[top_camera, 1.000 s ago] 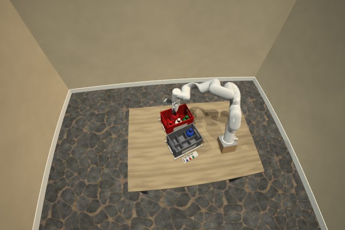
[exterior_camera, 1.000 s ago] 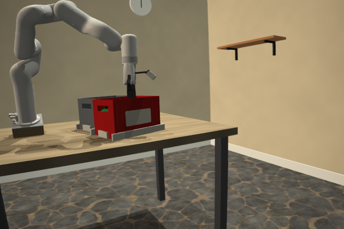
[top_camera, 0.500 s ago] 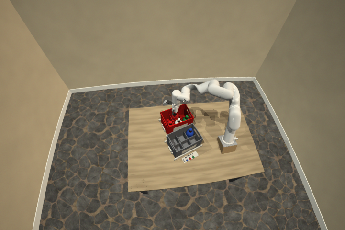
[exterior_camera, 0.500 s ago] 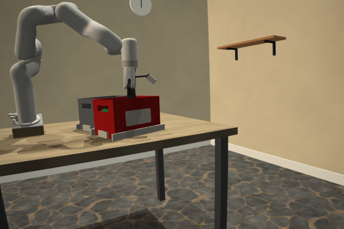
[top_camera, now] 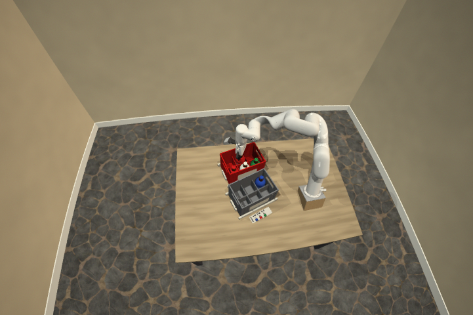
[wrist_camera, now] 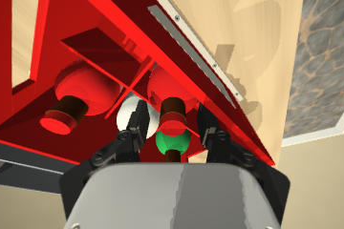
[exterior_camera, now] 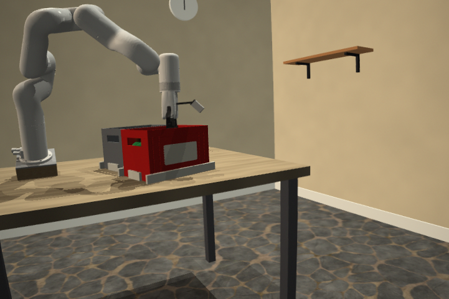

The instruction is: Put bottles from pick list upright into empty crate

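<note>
The gripper (top_camera: pixel 239 155) (exterior_camera: pixel 171 122) (wrist_camera: pixel 173 109), fingers apart and empty, straddles the neck of a red bottle (wrist_camera: pixel 172 88) in the far part of the red crate (top_camera: pixel 248 172) (exterior_camera: pixel 136 160) (wrist_camera: pixel 24 112); picking it seems in hand (blue looks done), so closing comes next.

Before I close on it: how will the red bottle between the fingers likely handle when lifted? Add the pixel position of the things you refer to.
Its rounded body (wrist_camera: pixel 167 86) looks stiff, so it probably won't sag. The narrow neck (wrist_camera: pixel 173 109) offers little to grip, so it may swing. Crate dividers (wrist_camera: pixel 140 75) beside it should limit tipping at first.
</note>
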`<state>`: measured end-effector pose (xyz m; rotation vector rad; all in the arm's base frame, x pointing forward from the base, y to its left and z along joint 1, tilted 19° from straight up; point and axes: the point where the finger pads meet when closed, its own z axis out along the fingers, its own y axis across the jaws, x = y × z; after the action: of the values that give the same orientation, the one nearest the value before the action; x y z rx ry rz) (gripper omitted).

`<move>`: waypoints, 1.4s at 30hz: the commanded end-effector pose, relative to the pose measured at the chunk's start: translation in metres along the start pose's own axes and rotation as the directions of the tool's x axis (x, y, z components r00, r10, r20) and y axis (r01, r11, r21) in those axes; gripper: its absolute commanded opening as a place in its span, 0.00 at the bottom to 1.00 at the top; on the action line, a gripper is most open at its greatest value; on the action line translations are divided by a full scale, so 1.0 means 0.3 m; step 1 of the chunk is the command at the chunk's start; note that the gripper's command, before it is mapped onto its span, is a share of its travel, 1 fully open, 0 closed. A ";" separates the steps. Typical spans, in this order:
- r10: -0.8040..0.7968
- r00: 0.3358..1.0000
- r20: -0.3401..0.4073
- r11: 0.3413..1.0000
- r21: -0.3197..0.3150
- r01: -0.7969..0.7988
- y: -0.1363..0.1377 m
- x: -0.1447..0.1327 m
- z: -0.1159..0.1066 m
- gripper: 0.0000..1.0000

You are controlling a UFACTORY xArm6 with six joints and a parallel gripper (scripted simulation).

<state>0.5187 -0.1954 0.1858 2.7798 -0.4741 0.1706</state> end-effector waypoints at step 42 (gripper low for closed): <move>0.001 1.000 -0.004 1.000 0.000 -0.001 0.000 0.004 -0.016 0.00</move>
<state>0.5182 -0.1945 0.1883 2.7799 -0.4741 0.1692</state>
